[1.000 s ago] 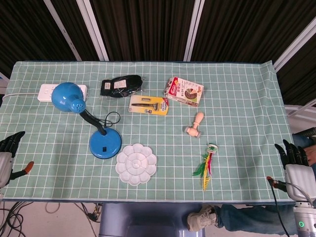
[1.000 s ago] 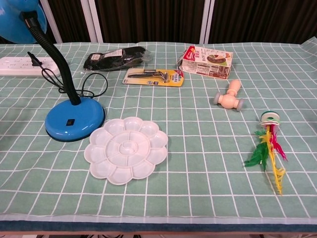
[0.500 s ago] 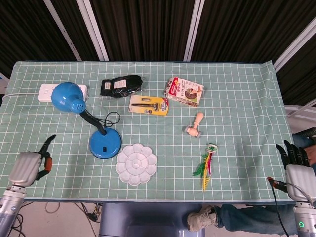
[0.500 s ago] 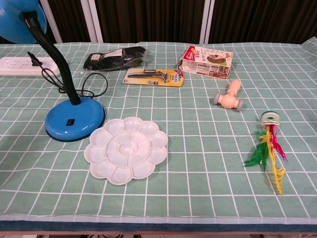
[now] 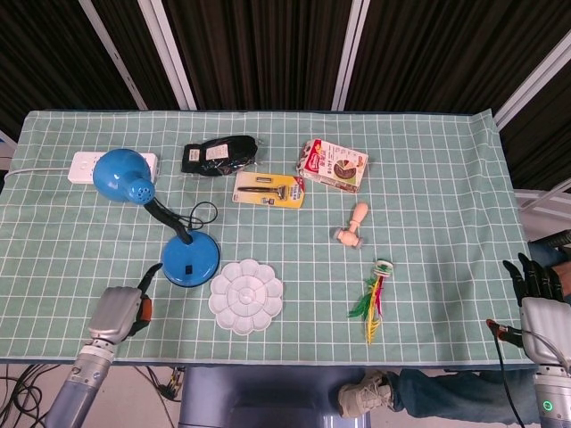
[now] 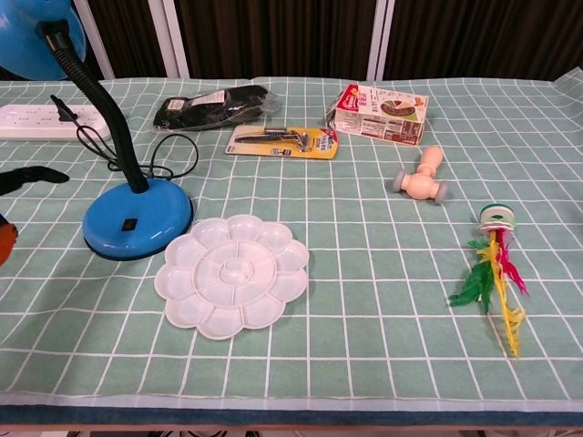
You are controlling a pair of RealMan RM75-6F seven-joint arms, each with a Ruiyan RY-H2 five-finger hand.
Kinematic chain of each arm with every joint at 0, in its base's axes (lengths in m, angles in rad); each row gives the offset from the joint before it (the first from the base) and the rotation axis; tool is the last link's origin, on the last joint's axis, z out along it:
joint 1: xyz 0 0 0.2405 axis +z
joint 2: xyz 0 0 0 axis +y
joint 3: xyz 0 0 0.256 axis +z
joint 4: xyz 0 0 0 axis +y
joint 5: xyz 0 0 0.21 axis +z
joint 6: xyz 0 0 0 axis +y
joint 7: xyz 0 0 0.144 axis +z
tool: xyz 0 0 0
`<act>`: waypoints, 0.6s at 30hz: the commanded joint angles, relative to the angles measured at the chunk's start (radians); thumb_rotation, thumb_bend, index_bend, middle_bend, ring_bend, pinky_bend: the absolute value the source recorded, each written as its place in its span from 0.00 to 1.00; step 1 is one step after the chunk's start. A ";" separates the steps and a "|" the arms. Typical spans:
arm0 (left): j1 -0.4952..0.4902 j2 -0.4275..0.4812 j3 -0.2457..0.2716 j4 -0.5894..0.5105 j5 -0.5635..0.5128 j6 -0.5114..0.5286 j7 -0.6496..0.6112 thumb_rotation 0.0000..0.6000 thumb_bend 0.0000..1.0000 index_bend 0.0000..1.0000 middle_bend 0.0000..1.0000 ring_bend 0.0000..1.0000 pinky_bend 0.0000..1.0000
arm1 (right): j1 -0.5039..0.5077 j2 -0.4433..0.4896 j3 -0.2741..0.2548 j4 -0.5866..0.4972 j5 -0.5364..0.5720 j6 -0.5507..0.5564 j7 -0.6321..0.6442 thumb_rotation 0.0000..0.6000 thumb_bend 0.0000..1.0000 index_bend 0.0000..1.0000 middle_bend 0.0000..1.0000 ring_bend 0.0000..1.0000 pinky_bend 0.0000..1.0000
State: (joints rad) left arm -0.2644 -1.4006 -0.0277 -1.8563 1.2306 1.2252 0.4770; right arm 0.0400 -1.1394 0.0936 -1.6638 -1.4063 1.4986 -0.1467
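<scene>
From where I stand, nothing on the desk (image 5: 446, 160) looks handled yet: every item lies flat on the green checked cloth and neither hand grips anything. At the front-left edge the left hand (image 5: 118, 310) hangs over the cloth, holding nothing, its fingers reaching toward the blue desk lamp (image 5: 183, 259); only dark fingertips show at the left border of the chest view, so whether they are spread or drawn together I cannot tell for certain. The lamp's round base stands just beside that hand, apart from it, its neck curving back to the shade near the white power strip (image 5: 94, 165) by the left edge. Just right of the base lies the white flower-shaped palette (image 5: 245, 296), near the front edge. Toward the back edge sit a black packet (image 5: 219, 154), a yellow carded tool (image 5: 268, 190) and a printed box (image 5: 333, 166). Further right come a small wooden mallet (image 5: 352, 225) and a feathered shuttlecock (image 5: 374, 296). At the front-right corner the right hand (image 5: 539, 299) hangs just off the desk, fingers up and parted, empty. I'd judge the work barely begun: a reach under way, grasping and everything after it left to do.
</scene>
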 commanded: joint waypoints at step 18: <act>-0.079 -0.153 -0.026 0.070 -0.160 -0.018 0.136 1.00 0.75 0.10 0.81 0.82 0.87 | 0.000 0.000 0.006 -0.002 0.012 -0.001 0.000 1.00 0.17 0.12 0.03 0.02 0.00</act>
State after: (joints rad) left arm -0.3436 -1.5531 -0.0537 -1.7867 1.0710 1.2078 0.6131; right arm 0.0397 -1.1397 0.1000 -1.6657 -1.3941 1.4975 -0.1469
